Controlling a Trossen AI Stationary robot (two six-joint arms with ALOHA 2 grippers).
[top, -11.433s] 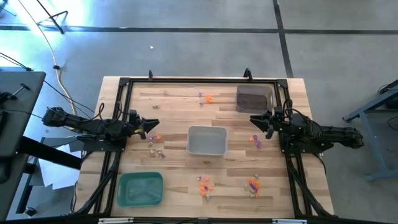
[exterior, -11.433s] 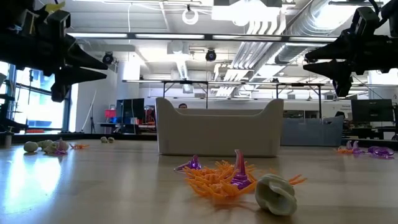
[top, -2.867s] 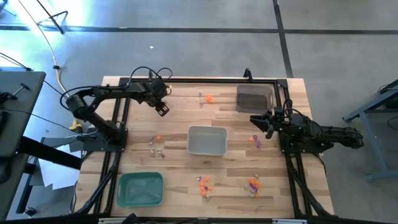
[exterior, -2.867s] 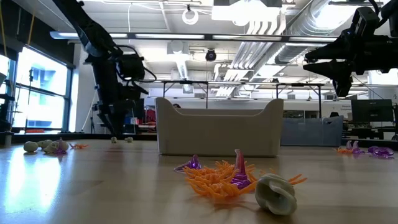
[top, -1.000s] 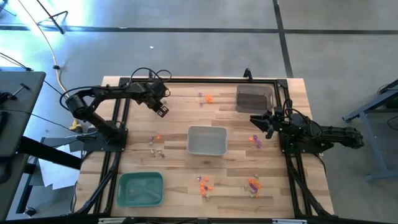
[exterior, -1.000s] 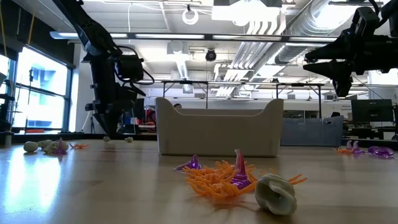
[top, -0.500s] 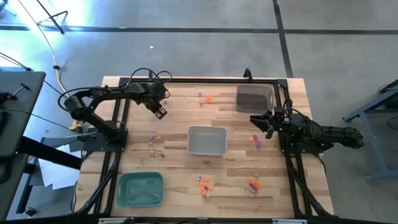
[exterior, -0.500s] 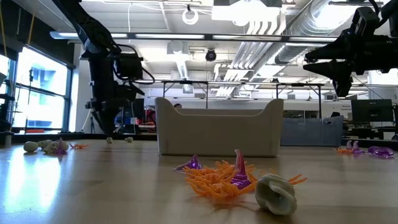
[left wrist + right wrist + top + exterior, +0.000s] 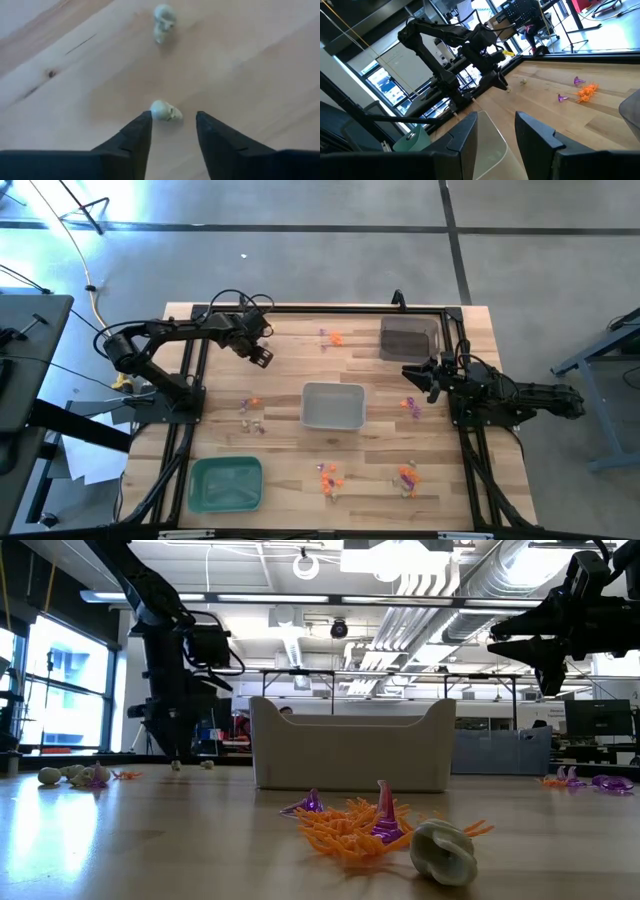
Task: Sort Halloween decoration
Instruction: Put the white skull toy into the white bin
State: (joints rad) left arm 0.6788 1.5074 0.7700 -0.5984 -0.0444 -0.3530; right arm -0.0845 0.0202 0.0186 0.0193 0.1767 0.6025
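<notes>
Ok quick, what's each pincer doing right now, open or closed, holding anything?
Left pincer: open, empty, a pale skull trinket on the table between its tips.
Right pincer: open, empty, waiting near the table's right side.

A robotics lab or open workshop: bare ceiling ducts (image 9: pixel 440 580) and strip lights run overhead (nothing homely here), a grey concrete floor (image 9: pixel 320 260) surrounds the wooden table (image 9: pixel 290 360), and desks with monitors (image 9: pixel 598 720) stand behind.
</notes>
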